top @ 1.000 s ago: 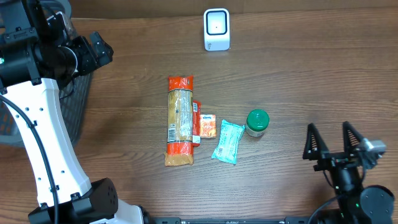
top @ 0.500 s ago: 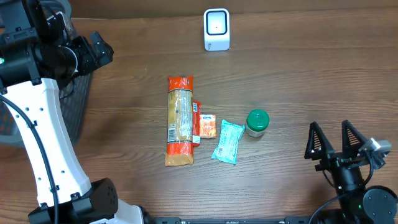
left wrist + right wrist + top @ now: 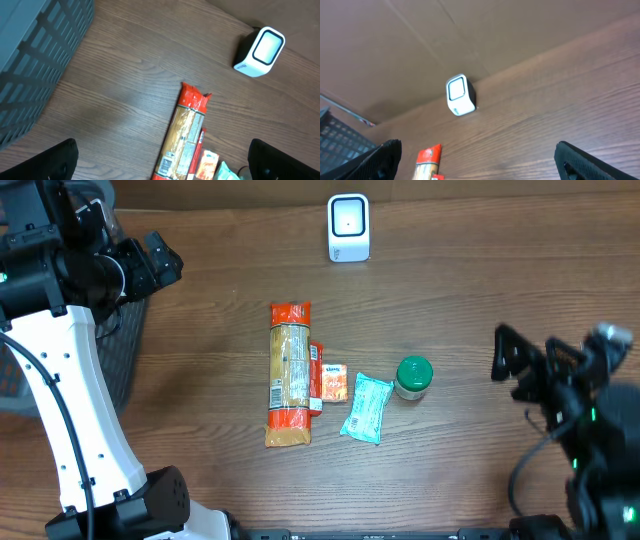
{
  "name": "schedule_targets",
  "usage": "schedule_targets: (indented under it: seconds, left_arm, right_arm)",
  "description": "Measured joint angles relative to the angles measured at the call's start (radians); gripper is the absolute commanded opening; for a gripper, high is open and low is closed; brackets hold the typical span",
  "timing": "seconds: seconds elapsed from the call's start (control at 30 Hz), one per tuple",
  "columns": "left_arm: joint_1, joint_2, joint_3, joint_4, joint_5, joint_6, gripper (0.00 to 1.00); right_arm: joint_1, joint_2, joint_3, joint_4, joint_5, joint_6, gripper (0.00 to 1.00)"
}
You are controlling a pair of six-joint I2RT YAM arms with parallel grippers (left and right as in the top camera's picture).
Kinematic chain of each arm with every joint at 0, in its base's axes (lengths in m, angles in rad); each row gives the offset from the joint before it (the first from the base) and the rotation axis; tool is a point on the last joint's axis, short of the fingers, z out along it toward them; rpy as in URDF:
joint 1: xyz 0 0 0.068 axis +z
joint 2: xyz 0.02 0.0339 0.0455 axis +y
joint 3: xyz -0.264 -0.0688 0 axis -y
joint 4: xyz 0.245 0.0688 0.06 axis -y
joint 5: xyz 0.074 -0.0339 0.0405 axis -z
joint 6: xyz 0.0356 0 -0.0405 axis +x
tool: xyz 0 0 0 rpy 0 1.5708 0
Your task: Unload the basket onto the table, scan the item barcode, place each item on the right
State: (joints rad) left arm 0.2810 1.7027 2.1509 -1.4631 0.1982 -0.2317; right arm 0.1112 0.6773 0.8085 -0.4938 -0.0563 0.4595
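Our right gripper (image 3: pixel 512 363) hung released and empty. The green-lidded jar (image 3: pixel 414 376) stood to its left on the counter (image 3: pixel 200 380), the nearest item. The left gripper (image 3: pixel 165 265), likewise spread, was well apart, and the scanner (image 3: pixel 348 227) sat far.

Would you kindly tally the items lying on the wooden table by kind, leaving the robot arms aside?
Soft packets: 4 (long orange-ended pasta bag, narrow red packet, small orange packet, teal pouch)
Green-lidded jar: 1
White barcode scanner: 1
Total: 6
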Motion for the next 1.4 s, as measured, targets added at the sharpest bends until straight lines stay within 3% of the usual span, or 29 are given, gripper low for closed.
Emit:
schedule_targets:
  seconds: [0.2, 0.3, 0.63, 0.93, 1.17, 1.4]
  left_arm:
    - [0.0, 0.001, 0.0, 0.0, 0.0, 0.0, 1.0]
    - [0.0, 0.001, 0.0, 0.0, 0.001, 0.0, 1.0]
    - [0.0, 0.002, 0.0, 0.0, 0.001, 0.0, 0.99]
    - [0.0, 0.002, 0.0, 0.0, 0.001, 0.0, 1.0]
    - [0.0, 0.002, 0.0, 0.0, 0.0, 0.0, 1.0]
    - [0.0, 0.002, 0.0, 0.0, 0.0, 0.0, 1.0]
  right_arm:
    - [0.0, 0.285, 0.167, -0.073, -0.111, -0.011, 1.0]
    - [0.0, 0.342, 0.176, -0.08, -0.148, -0.013, 1.0]
    - [0.0, 0.395, 0.176, -0.099, -0.192, 0.042, 1.0]
    - [0.0, 0.407, 0.186, -0.251, -0.202, 0.068, 1.0]
    - [-0.005, 0.572, 0.373, -0.419, -0.185, 0.0, 1.0]
    - [-0.007, 0.654, 0.457, -0.413, -0.174, -0.029, 1.0]
